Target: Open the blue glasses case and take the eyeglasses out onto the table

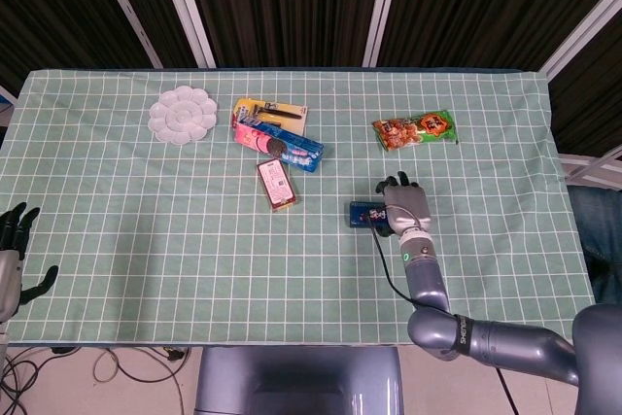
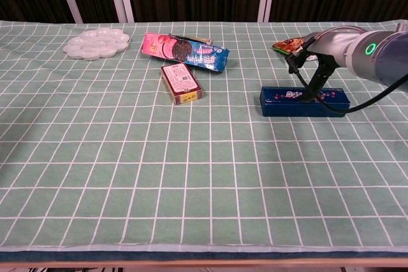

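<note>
The blue glasses case (image 2: 303, 102) lies closed on the green checked cloth, right of centre. My right hand (image 2: 317, 52) hovers over its middle, and its downward fingers (image 2: 313, 85) touch the lid without holding anything. From the head view, the right hand (image 1: 401, 205) covers most of the case (image 1: 361, 212), so only the left end shows. My left hand (image 1: 14, 245) hangs with fingers spread at the table's near left edge, holding nothing. No eyeglasses can be seen.
A red box (image 2: 182, 83) lies left of the case, and a blue and pink biscuit pack (image 2: 185, 51) behind that. A white palette (image 2: 96, 42) sits at the back left. A snack bag (image 1: 415, 129) lies behind the right hand.
</note>
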{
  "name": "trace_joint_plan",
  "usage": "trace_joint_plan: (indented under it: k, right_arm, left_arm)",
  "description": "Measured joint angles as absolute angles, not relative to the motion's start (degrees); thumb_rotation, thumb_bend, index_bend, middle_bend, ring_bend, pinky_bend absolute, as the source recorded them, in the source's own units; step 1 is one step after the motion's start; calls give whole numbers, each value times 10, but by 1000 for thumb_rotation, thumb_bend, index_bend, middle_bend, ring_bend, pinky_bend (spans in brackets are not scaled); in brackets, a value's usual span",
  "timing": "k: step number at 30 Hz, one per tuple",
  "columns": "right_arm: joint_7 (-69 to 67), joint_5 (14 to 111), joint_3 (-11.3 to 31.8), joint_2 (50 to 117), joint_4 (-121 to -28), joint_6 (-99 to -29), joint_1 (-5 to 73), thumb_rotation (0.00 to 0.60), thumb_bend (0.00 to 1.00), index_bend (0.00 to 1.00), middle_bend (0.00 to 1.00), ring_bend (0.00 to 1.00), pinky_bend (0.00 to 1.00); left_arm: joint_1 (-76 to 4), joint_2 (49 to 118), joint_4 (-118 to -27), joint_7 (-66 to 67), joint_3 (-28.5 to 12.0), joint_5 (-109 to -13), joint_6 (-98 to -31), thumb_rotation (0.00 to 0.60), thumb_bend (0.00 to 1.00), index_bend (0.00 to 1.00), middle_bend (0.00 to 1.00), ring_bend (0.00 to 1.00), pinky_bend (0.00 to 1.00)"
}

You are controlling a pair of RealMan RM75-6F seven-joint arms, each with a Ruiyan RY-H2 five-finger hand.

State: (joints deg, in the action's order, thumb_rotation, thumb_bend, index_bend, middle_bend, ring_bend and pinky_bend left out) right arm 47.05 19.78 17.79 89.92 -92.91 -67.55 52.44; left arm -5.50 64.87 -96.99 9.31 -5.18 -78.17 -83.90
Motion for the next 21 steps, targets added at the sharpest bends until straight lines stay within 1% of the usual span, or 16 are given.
trace_joint_plan:
  k: [7, 21]
  right_arm:
    - [471, 209, 171, 934, -900, -692, 533, 600, 385, 291, 235, 66, 214]
    - [483, 213, 169, 957, -893, -708, 536, 600, 383, 300, 249, 66, 214]
  left_arm:
    - [-56, 648, -970, 93, -50, -784, -838, 600, 277, 54, 0, 0, 0]
    - [-58, 646, -972, 93, -50, -780, -832, 600, 277, 54, 0, 0, 0]
